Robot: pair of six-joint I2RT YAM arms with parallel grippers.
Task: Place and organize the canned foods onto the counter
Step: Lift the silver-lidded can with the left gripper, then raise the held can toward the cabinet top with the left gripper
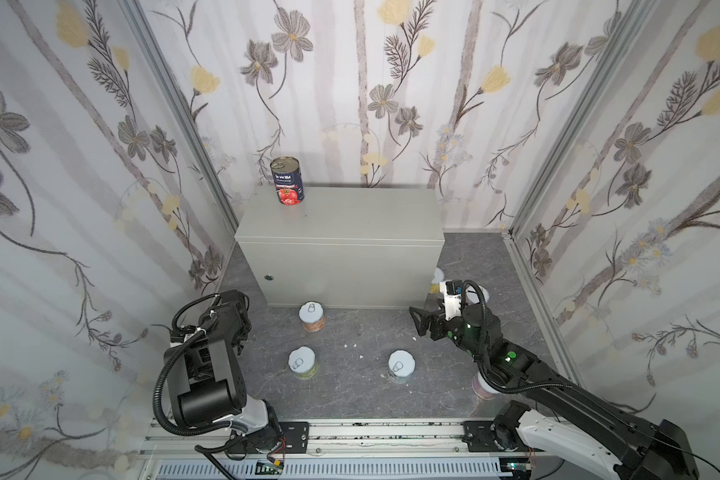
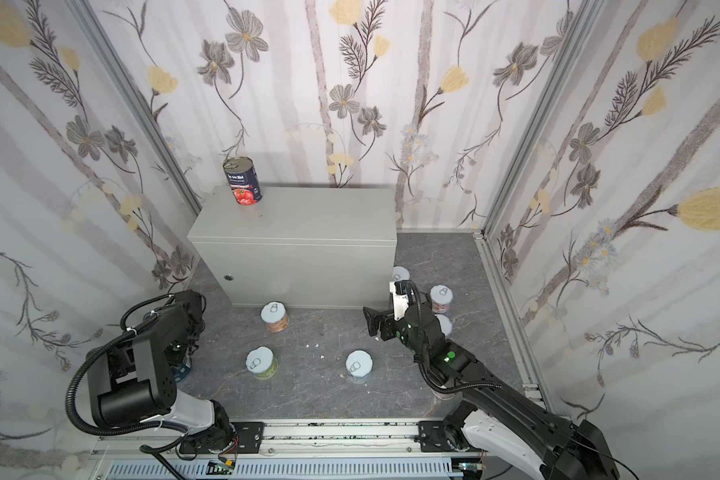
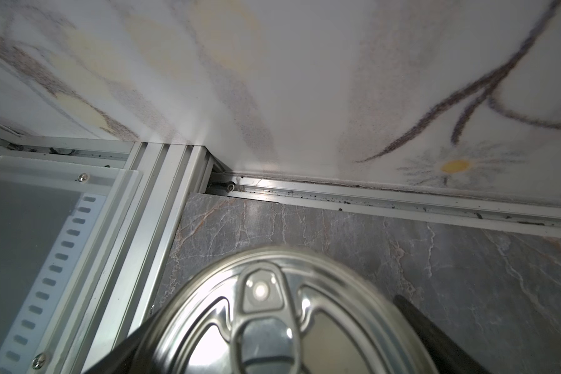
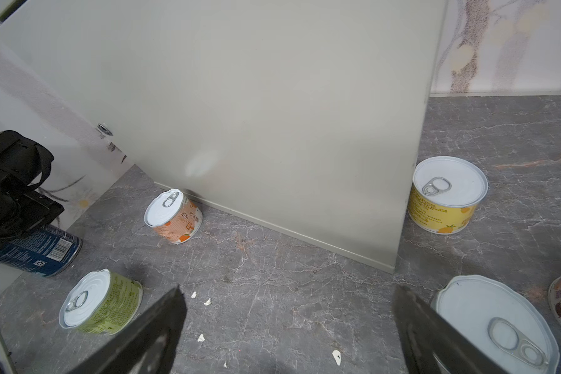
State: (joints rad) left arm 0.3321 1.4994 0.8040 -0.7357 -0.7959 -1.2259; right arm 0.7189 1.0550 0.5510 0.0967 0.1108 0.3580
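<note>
Left gripper straddles a dark blue tin; right gripper gapes above the floor

Biggest in both top views is the counter, a light grey metal box with a small round lock low on its front. It stands on the grey marbled floor against the flowered back wall. One tomato tin stands upright on the counter's flat top, at the far left corner. Its label is dark blue with red tomatoes, and the white brand word above them is too small to read surely.

The dark blue tin stands on the floor near its left edge and shows a barcode and fine white print in the right wrist view. Its metal pull-tab top fills the space between the left fingers, which flank the rim. Whether they press it I cannot tell. The right gripper holds nothing, its jaws far apart before the counter's right front corner.

The short tins are all on the floor and have pale pull-tab lids:
- An orange-label tin with Chinese characters and pictured fruit sits just beside the counter's front.
- A yellow-label tin with small print and fruit sits beside the counter's right side.
- A green-label tin and a pale tin stand nearer the rail.

Smallest are the white scraps scattered between the tins
</note>
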